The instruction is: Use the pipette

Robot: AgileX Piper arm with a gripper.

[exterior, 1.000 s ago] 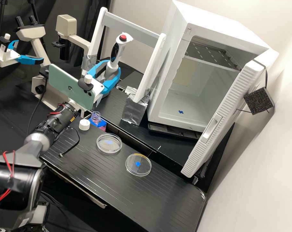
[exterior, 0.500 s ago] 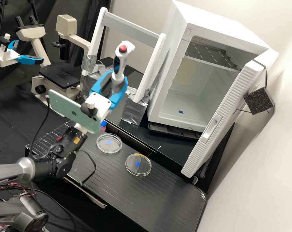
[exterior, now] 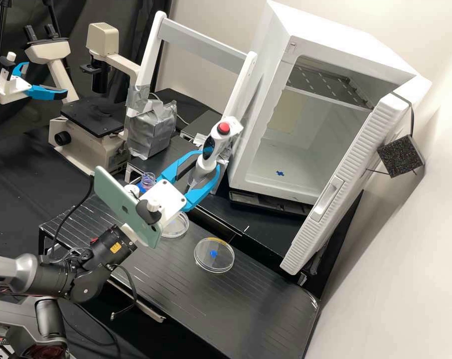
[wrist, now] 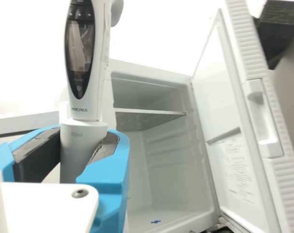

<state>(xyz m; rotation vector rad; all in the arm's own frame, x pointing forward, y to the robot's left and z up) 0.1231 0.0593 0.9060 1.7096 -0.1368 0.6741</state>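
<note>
Well, the tool grips the pipette, top towards one o'clock; high view puts a petri dish at six.

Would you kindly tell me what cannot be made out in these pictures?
Lower end of the pipette: both views, behind the gripper.
Reading on the pipette's display: wrist view, lost in reflections.
Parts of one petri dish and the white cap: high view, behind the phone.
</note>
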